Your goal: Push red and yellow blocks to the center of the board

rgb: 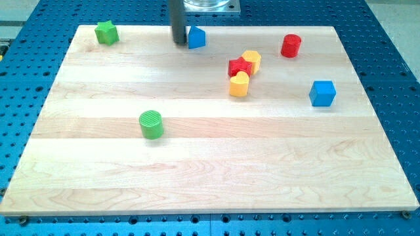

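Note:
A red star-shaped block [239, 66] lies right of the board's middle, toward the view's top. A yellow hexagonal block [252, 60] touches its upper right side. A second yellow block [239, 84] sits just below the red star. A red cylinder [291, 46] stands apart at the upper right. My tip [179, 42] is at the view's top centre, right against the left side of a blue block [196, 38], well to the left of the red and yellow blocks.
A green star-shaped block [105, 32] sits at the upper left corner. A green cylinder [151, 124] stands left of centre. A blue cube [322, 93] is at the right. The wooden board [210, 177] rests on a blue perforated table.

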